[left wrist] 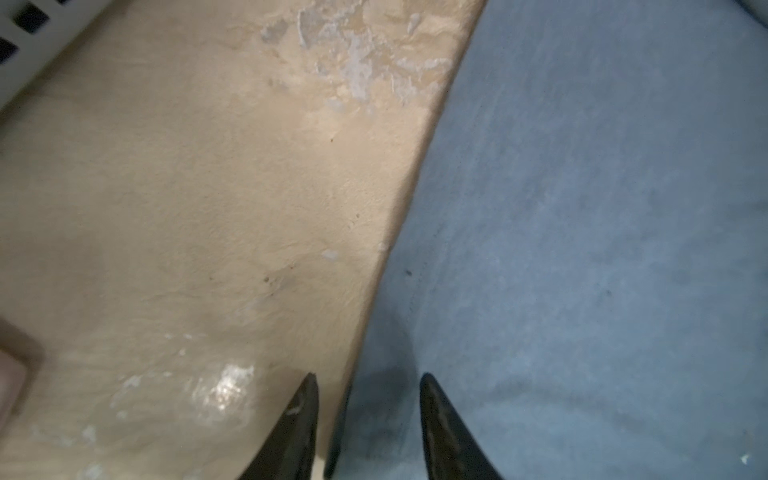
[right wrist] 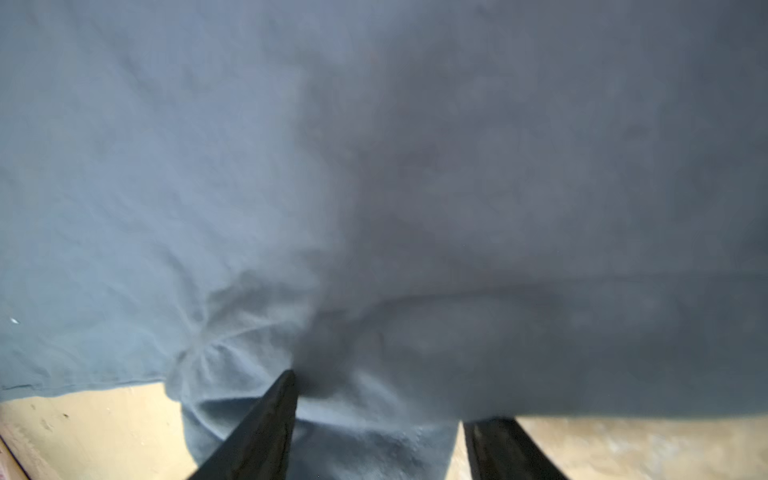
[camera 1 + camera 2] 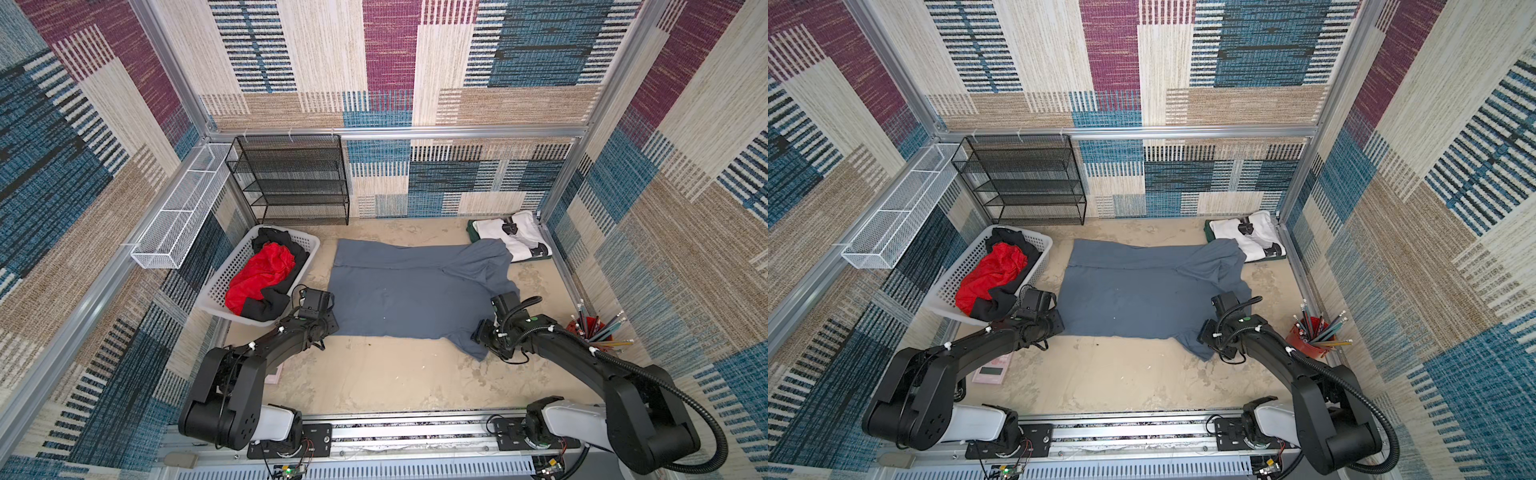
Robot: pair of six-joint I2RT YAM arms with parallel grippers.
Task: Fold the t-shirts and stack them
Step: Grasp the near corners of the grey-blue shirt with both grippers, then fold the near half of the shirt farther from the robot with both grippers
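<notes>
The slate-grey t-shirt [image 3: 415, 291] [image 3: 1142, 291] lies spread flat mid-table in both top views. Its far sleeve is folded inward and its near sleeve pokes toward the front. My left gripper [image 3: 330, 328] [image 1: 368, 376] is open at the shirt's near left corner. One finger rests on bare table, the other on the cloth [image 1: 582, 249], with the hem between them. My right gripper [image 3: 480, 338] [image 2: 388, 397] is open astride the near sleeve [image 2: 353, 436], one tip hidden under a fold. A folded white t-shirt [image 3: 515, 237] lies on a dark green one [image 3: 471, 232] at the far right.
A white perforated basket [image 3: 239, 270] holding red and black clothes stands left of the shirt, close to my left wrist. A red cup of pencils [image 3: 582, 328] sits by the right wall. A black mesh rack [image 3: 291, 183] stands at the back. A pink device with a small display lies under the left arm.
</notes>
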